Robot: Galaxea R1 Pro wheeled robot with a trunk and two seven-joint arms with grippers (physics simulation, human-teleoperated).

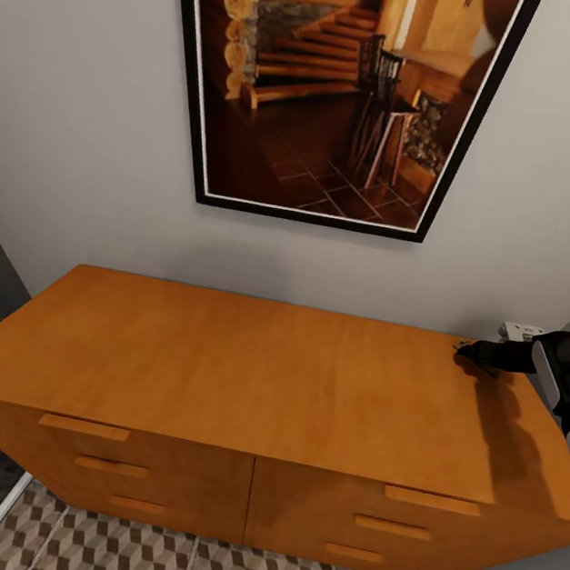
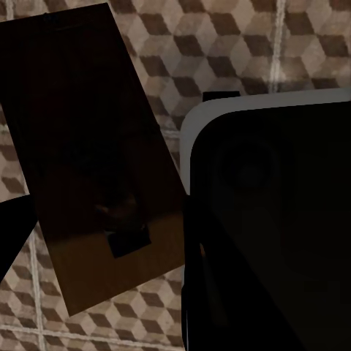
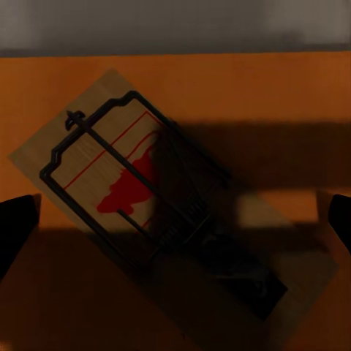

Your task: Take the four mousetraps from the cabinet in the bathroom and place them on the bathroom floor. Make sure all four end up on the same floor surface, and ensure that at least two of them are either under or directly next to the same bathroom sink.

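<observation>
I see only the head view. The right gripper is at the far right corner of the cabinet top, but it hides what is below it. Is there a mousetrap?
Observer: Yes. In the right wrist view one mousetrap lies flat on the cabinet top, between the two open fingertips of the right gripper.
Operator: Is it straight between the fingers?
Observer: No, it lies diagonally across the gap.
Operator: And the left arm? I do not see it.
Observer: The left wrist view shows a flat brown plate close to the camera, above the cube-patterned floor. Whether the left gripper grips it, I cannot tell.
</observation>
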